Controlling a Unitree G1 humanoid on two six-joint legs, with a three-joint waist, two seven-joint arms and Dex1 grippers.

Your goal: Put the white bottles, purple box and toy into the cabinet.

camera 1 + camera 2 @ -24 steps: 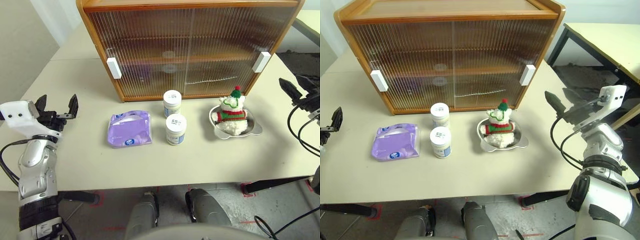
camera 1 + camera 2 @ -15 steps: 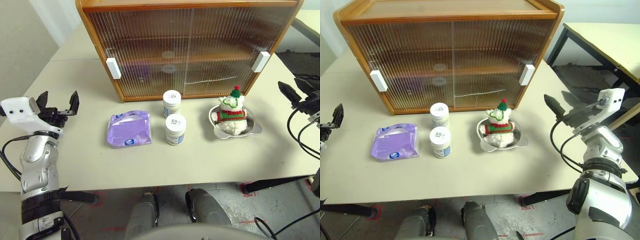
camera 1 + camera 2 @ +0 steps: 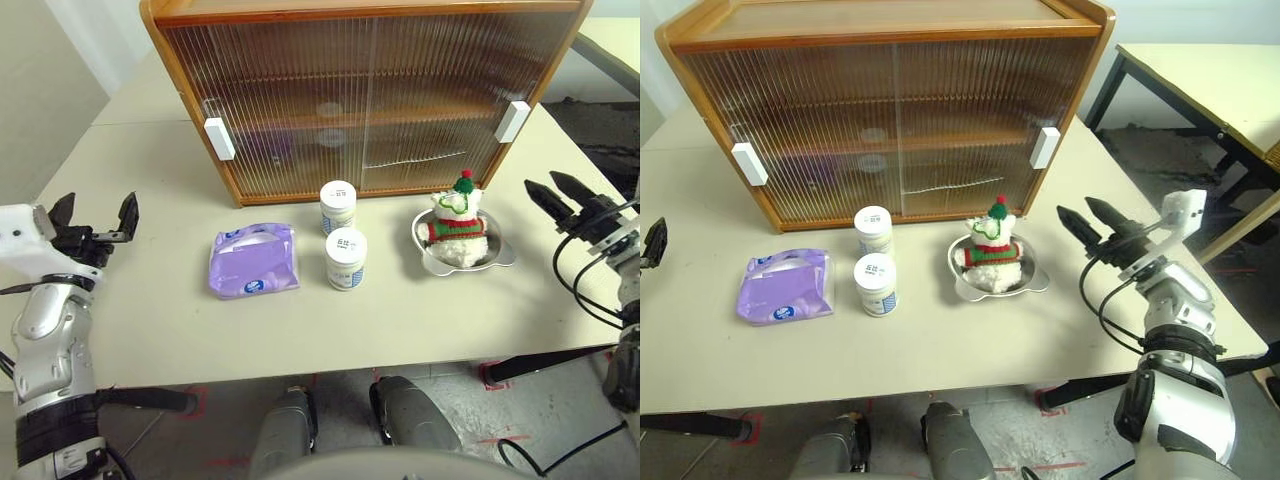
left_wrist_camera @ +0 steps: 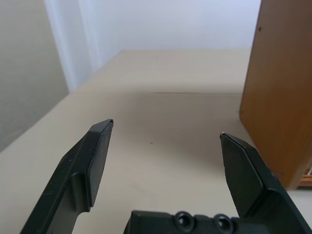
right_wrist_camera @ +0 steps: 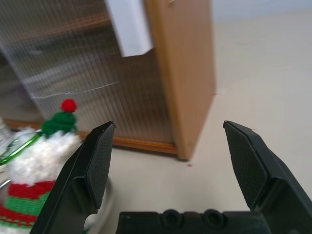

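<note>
A: Both doors of the cabinet (image 3: 370, 95) are shut. Which arm goes first?

B: I judge the right gripper (image 3: 1090, 222), fingers spread and empty. The right handle (image 3: 1044, 147) sits at its eleven o'clock; the toy (image 3: 992, 252) lies at nine, closer than to the spread, empty left gripper (image 3: 93, 215).

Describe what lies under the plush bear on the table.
The toy sits in a shiny metal dish; its rim shows, but the dish's bottom is covered.
</note>
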